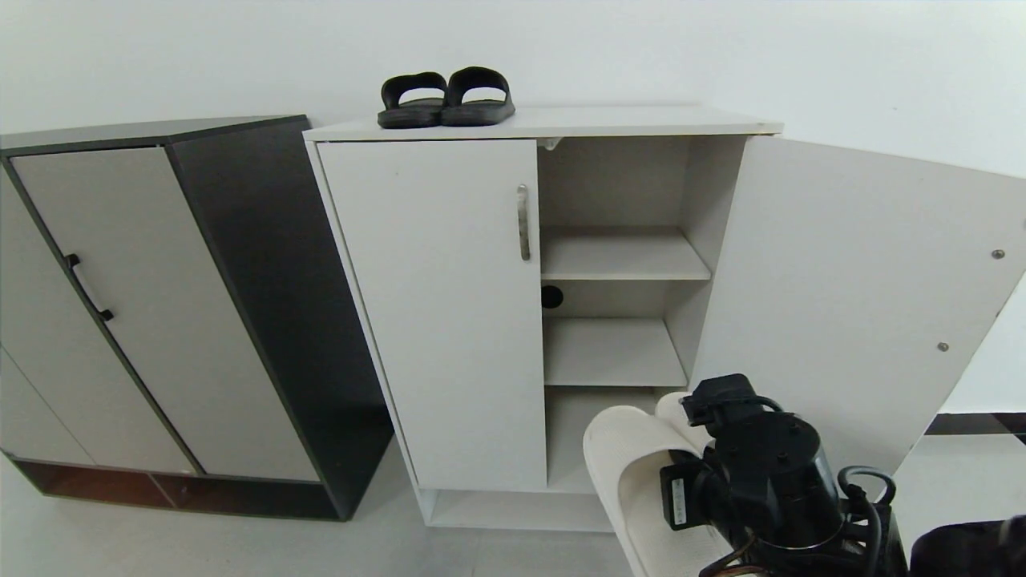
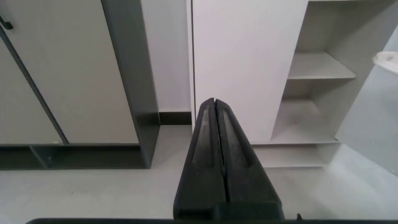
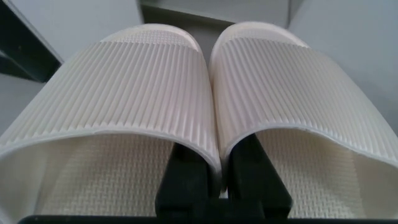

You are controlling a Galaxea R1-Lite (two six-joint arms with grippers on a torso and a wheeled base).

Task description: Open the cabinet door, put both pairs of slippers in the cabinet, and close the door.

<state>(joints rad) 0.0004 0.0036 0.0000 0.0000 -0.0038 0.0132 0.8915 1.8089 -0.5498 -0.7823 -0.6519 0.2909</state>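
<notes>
A pair of black slippers point(image 1: 445, 100) sits on top of the white cabinet point(image 1: 433, 320), toward its left end. The cabinet's right door point(image 1: 842, 304) stands wide open and its left door is closed. Inside are two bare shelves point(image 1: 617, 256) and a bottom compartment. My right gripper point(image 3: 219, 183) is shut on the pair of white ribbed slippers point(image 3: 149, 81), pinching their two inner sides together. In the head view the white slippers point(image 1: 633, 457) hang low in front of the open bottom compartment. My left gripper point(image 2: 215, 109) is shut with nothing in it, low and facing the cabinets.
A dark cabinet with grey doors point(image 1: 240, 280) stands close to the left of the white one, its doors closed. The open door juts out behind my right arm. Grey floor point(image 1: 240, 545) lies in front of both cabinets.
</notes>
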